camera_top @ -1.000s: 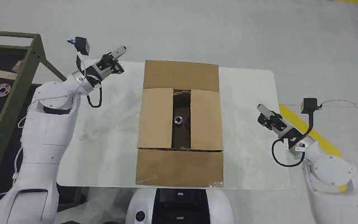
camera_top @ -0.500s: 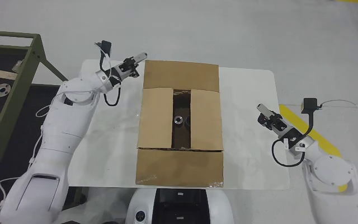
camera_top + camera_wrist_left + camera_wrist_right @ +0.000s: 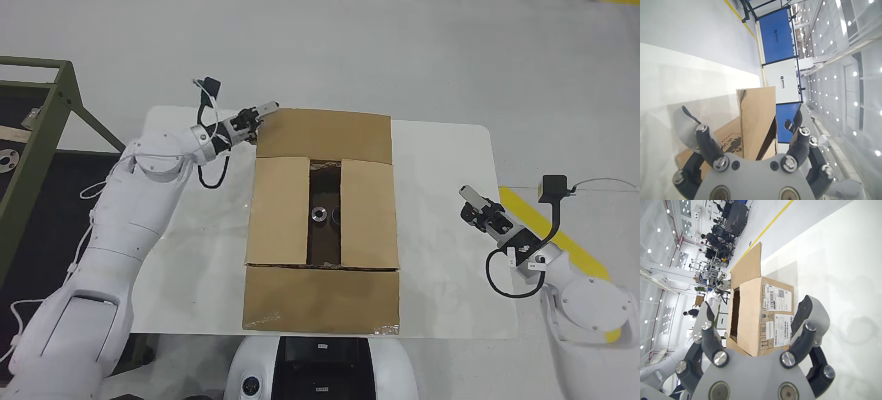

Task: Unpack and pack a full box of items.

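The left gripper (image 3: 266, 108) is spread open and holds nothing. In its wrist view the raised corner of the box's far flap (image 3: 757, 113) stands in line with the gap between its two fingers (image 3: 685, 121), though I cannot tell whether either finger touches the cardboard. The likeliest fault is a poor bite. If the gripper closes this close to the corner it may pinch only the torn edge, so the flap could slip out or crease instead of folding back. A push rather than a pinch could also slide the whole box (image 3: 322, 215) across the table (image 3: 190, 280), since nothing braces it. The right gripper (image 3: 470, 205), also open and empty, sits well apart near the table's other side. The box stands in the middle of the table with its two side flaps (image 3: 278, 210) lying nearly shut. Only a narrow slot opens between them, and a round metal part (image 3: 319, 212) shows through it. Reaching in before those flaps are opened would risk catching a finger on them.
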Tool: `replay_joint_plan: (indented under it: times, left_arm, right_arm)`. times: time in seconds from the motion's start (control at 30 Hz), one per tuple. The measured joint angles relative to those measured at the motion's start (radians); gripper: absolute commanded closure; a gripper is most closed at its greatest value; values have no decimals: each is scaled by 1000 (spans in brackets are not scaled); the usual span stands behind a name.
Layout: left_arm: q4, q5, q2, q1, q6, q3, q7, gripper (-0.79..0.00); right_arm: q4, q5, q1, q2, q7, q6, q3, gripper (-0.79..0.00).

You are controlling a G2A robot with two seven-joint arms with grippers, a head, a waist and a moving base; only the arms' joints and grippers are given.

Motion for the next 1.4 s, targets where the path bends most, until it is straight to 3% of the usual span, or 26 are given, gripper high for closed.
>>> replay_joint_plan:
  times: [0.77,1.4]
  left_arm:
    - [-68,-114,-8,2,27,-46,-77,-785]
    - [-309,-201,37,130,53,-223,-215,-785]
  right_arm:
    - [0,0,0,0,0,0,0,-785]
    - [0,0,0,0,0,0,0,-785]
